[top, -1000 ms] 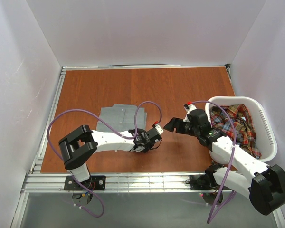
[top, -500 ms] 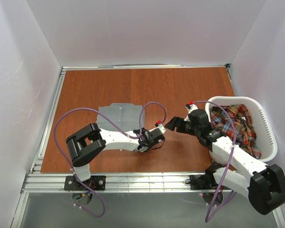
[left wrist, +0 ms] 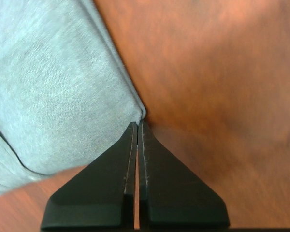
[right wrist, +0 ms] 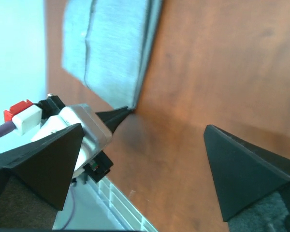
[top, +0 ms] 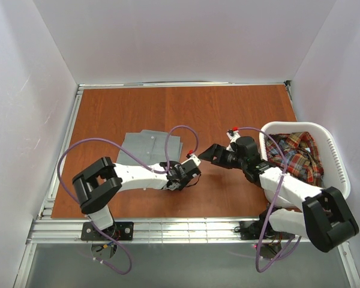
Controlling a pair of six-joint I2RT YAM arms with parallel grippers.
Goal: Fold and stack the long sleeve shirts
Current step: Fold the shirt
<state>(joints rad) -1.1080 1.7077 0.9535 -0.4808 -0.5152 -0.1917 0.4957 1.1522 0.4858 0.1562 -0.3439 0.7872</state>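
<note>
On the brown wooden table [top: 228,114], the left gripper [left wrist: 137,126] pinches a corner of the plain grey cloth shirt [left wrist: 53,87] (folded flat); the right gripper [right wrist: 144,128] gapes empty nearby.

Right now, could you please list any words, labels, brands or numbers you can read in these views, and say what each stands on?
None: no readable text shows on the grey shirt, plaid shirt, basket or table.
The red plug bears no legible mark.
</note>
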